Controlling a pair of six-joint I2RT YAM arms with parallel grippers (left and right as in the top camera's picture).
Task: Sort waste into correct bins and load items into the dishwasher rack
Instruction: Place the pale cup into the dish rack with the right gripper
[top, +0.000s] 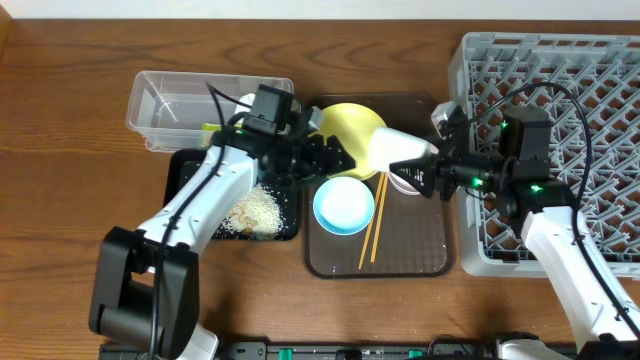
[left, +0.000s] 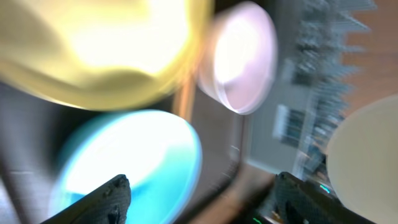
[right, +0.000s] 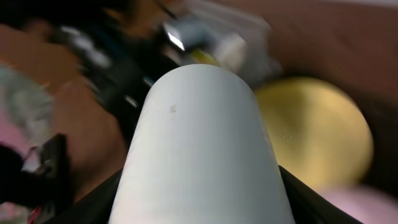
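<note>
At frame centre the right gripper clasps the small white cup beside the yellow plate. The left gripper, released, crowds just left.

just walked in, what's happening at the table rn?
The right gripper is shut on the small white cup, holding it on its side over the brown serving tray, not yet at the dishwasher rack. The left gripper is open and empty above the yellow plate and blue bowl. The chopsticks lie on the serving tray beside that bowl. Rice scraps sit in the black tray.
</note>
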